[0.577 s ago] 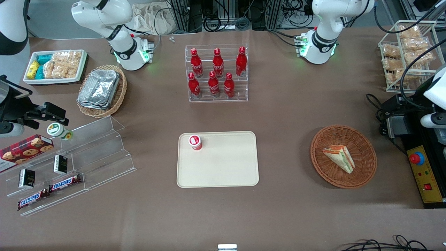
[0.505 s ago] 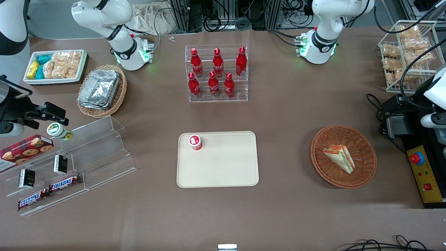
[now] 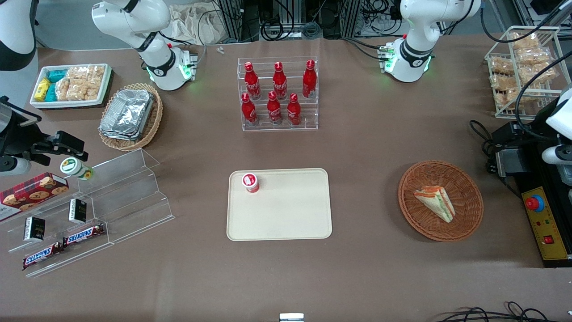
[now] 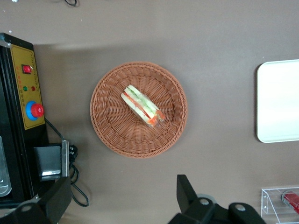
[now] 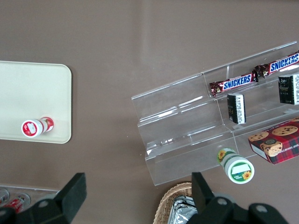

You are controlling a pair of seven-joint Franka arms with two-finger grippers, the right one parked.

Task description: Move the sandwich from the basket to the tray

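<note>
The tray [image 3: 286, 219] lies well apart from the basket, toward the parked arm's end of the table. A small red-and-white pot [image 3: 250, 182] stands on it, at the corner farthest from the basket. If the release lands at that corner, the sandwich could knock the pot over, so the bare part nearest the basket looks the safer target.

The basket [image 3: 469, 217] itself is shallow, woven and probably light. The sandwich [image 3: 435, 203] lies in the middle of it, on its side, with the filling layers showing. Its clear wrap is likely slippery and the bread soft. A pinch across the sloping faces could squeeze it out of the fingers, and too hard a pinch could crush it. Fingers coming down too close to the wicker could catch the weave and drag or lift the basket along.

The gripper [image 4: 121, 205] hovers high above the table with its fingers spread wide and nothing between them. It is not yet over the basket but slightly farther from the front camera. A black control box [image 3: 543, 223] with a red button sits just beside the basket, at the working arm's end, and a careless sideways approach could strike it.
</note>
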